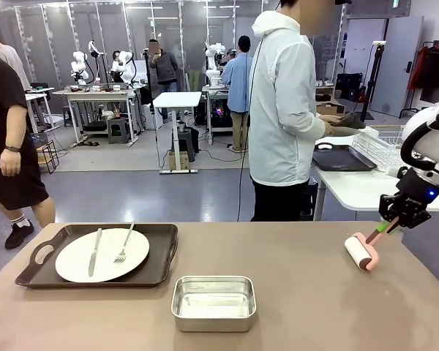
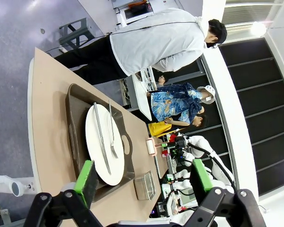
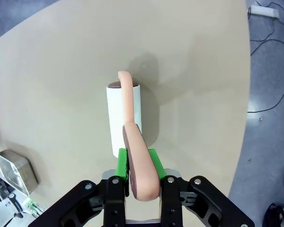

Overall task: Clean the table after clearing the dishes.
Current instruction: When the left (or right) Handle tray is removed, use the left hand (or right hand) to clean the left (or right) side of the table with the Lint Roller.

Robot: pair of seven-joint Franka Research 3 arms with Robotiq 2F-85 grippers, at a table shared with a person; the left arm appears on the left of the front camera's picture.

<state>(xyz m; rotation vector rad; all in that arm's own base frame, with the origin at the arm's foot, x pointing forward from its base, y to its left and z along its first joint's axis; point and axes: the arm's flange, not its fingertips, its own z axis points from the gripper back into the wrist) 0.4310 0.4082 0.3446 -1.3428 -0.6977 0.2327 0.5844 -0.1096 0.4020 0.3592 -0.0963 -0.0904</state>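
The brown-beige table point(image 1: 300, 256) holds one dark tray point(image 1: 161, 241) at the left. On that tray lies a white plate point(image 1: 80, 259) with a knife point(image 1: 94, 252) and a fork point(image 1: 123, 245). My right gripper point(image 1: 395, 219) is shut on the pink handle of a lint roller point(image 1: 362, 252), whose white roll point(image 3: 116, 118) is down at the table top near the right edge. In the right wrist view, my right gripper point(image 3: 138, 163) has green pads clamping the handle. My left gripper point(image 2: 144, 175) is held open and nearly level, off to the side of the tray point(image 2: 73, 118) and plate point(image 2: 102, 142), holding nothing.
A small steel pan point(image 1: 214, 302) stands near the front middle of the table. A person in a white jacket point(image 1: 282, 110) stands at the far side, hands at a dark tray point(image 1: 342, 157) on a white side table beside a wire rack point(image 1: 380, 146).
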